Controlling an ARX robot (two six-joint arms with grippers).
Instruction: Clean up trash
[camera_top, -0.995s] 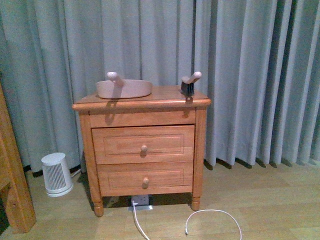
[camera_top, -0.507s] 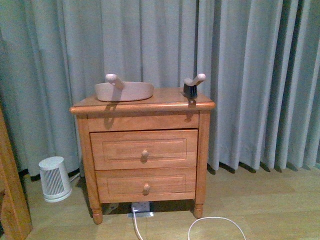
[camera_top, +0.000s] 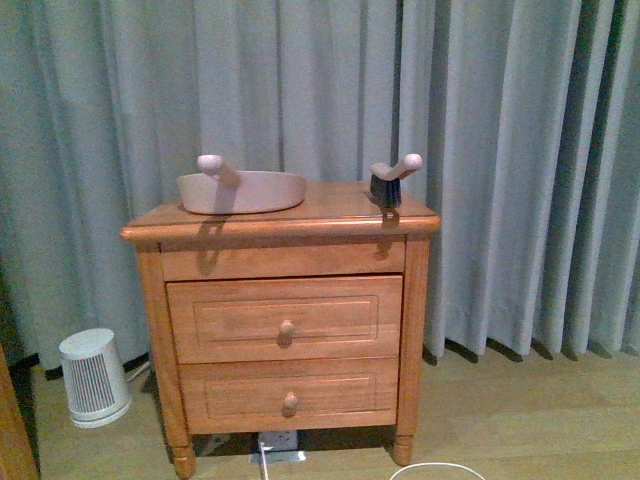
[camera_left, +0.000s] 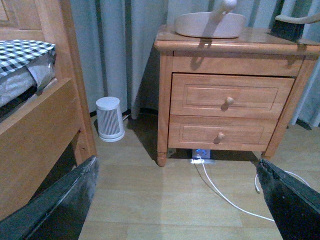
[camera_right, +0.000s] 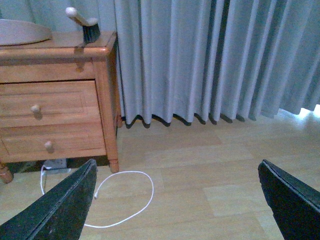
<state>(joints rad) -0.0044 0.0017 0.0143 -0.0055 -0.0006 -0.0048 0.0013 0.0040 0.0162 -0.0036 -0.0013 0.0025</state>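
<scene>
No crumpled white wad of trash shows in any view. A pinkish dustpan (camera_top: 242, 188) lies on the wooden nightstand (camera_top: 280, 330), at its left; it also shows in the left wrist view (camera_left: 210, 24) and partly in the right wrist view (camera_right: 20, 31). A small brush (camera_top: 392, 178) with dark bristles stands at the nightstand's right; it also shows in the left wrist view (camera_left: 292, 26) and the right wrist view (camera_right: 85, 25). My left gripper (camera_left: 175, 200) is open and empty above the wooden floor. My right gripper (camera_right: 175, 200) is open and empty above the floor. Neither arm shows in the front view.
Grey curtains (camera_top: 500, 150) hang behind the nightstand. A small white heater (camera_top: 92, 378) stands on the floor left of it. A power strip (camera_left: 200, 155) with a white cable (camera_right: 125, 197) lies under and before the nightstand. A wooden bed frame (camera_left: 45, 130) with a checked pillow (camera_left: 20, 52) stands at left.
The front view has moved closer to the nightstand and shifted, so the nightstand looks larger and the bed frame at left has nearly left the picture.
</scene>
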